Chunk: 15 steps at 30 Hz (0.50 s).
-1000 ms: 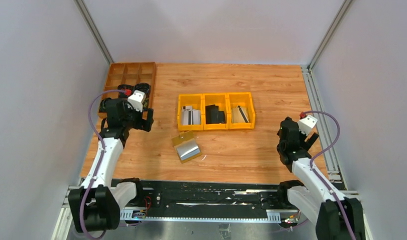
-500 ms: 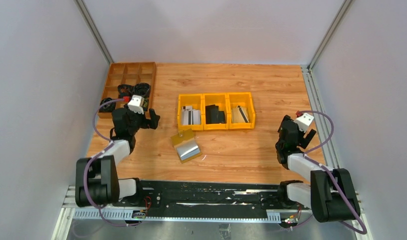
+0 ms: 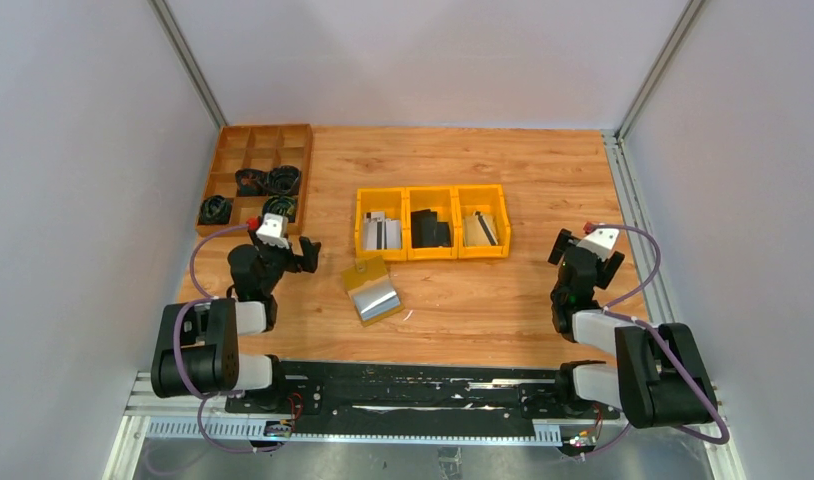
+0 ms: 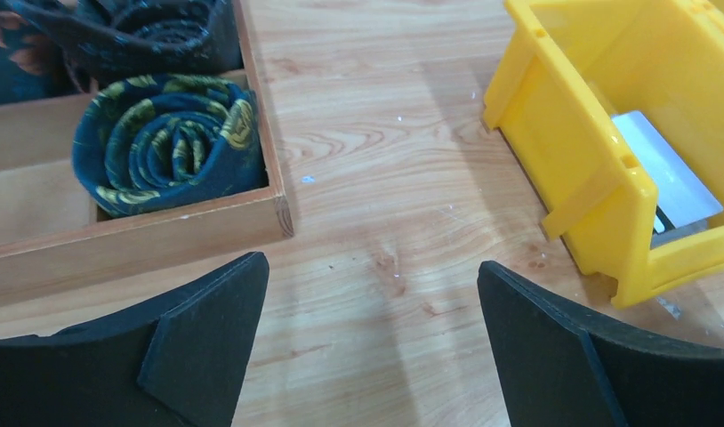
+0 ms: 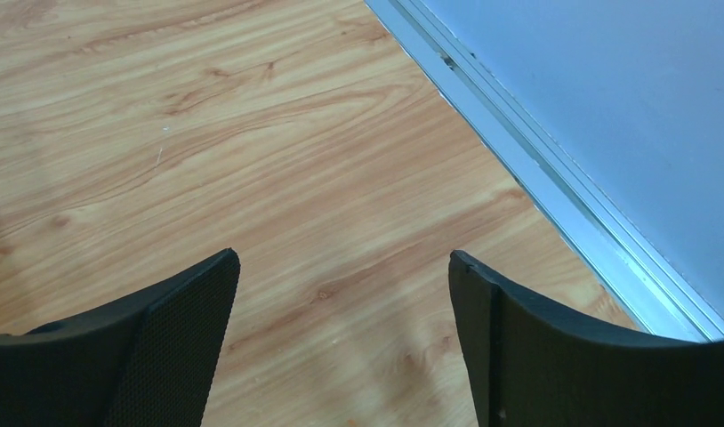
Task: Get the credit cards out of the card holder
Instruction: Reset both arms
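Observation:
The mustard-yellow card holder (image 3: 371, 290) lies open on the wooden table in front of the bins, its silvery inside facing up. Credit cards rest in three yellow bins: striped grey ones (image 3: 380, 233), black ones (image 3: 430, 228) and beige ones (image 3: 483, 228). One grey card (image 4: 665, 173) shows in the left wrist view. My left gripper (image 3: 280, 252) (image 4: 374, 347) is open and empty, low over bare wood left of the card holder. Far to the right, near the rail, my right gripper (image 3: 588, 255) (image 5: 341, 342) is open with nothing between its fingers.
A wooden divided tray (image 3: 223, 160) at the back left holds rolled dark ties (image 4: 167, 142). The left yellow bin's corner (image 4: 599, 191) sits just ahead and right of my left fingers. An aluminium rail (image 5: 554, 182) and grey wall border the table on the right.
Both arms have moved, and the left gripper now sits lower. The right jaws have narrowed slightly. The card holder has not moved.

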Motion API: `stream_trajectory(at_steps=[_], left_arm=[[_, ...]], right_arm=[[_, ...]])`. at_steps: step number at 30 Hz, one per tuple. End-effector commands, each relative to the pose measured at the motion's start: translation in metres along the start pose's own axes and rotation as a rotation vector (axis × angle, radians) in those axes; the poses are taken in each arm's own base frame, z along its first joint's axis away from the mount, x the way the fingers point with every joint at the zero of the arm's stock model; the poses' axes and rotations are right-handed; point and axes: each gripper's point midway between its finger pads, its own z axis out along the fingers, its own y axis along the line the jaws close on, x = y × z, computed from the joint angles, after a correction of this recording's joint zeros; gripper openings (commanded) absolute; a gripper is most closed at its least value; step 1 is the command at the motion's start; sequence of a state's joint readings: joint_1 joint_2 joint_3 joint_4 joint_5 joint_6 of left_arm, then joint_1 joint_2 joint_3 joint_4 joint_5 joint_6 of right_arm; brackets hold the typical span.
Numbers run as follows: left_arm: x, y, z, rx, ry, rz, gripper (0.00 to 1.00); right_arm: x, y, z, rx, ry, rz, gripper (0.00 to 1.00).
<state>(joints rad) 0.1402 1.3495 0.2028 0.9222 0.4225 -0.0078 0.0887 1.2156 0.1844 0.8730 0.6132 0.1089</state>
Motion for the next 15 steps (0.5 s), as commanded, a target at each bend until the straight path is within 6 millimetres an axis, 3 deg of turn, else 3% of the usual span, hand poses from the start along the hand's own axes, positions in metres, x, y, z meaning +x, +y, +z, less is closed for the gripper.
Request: stream_trajectory(at_steps=[1,3,5,7,9,11,12,15], left_arm=[[-0.04,0.009,-0.004,-0.085,-0.175,0.079,1.0],[-0.028,0.005,-0.005,-0.1,-0.159,0.139,1.0],[-0.037,0.003,-0.001,-0.107,-0.212,0.134,1.0],[-0.028,0.009,0.003,-0.129,-0.119,0.133,1.0],[-0.028,0.01,0.004,-0.134,-0.136,0.117,1.0],[-0.035,0.01,0.006,-0.134,-0.163,0.115,1.0],[-0.028,0.011,0.007,-0.135,-0.12,0.115,1.0],[-0.03,0.01,0.007,-0.137,-0.141,0.112,1.0]], right_arm=[[-0.003,0.002,0.003,-0.028,-0.02,-0.013,0.91],[-0.003,0.011,0.006,-0.075,-0.009,-0.039,0.91],[-0.001,0.035,0.007,-0.212,-0.005,-0.105,0.91],[0.008,0.053,0.003,-0.326,-0.081,-0.171,0.92],[-0.003,0.044,0.001,-0.243,-0.147,-0.156,0.95],[0.009,0.045,0.01,-0.24,-0.008,-0.163,0.95],[0.014,0.045,0.015,-0.238,0.037,-0.156,0.96],[0.008,0.042,0.015,-0.236,-0.04,-0.148,0.96]])
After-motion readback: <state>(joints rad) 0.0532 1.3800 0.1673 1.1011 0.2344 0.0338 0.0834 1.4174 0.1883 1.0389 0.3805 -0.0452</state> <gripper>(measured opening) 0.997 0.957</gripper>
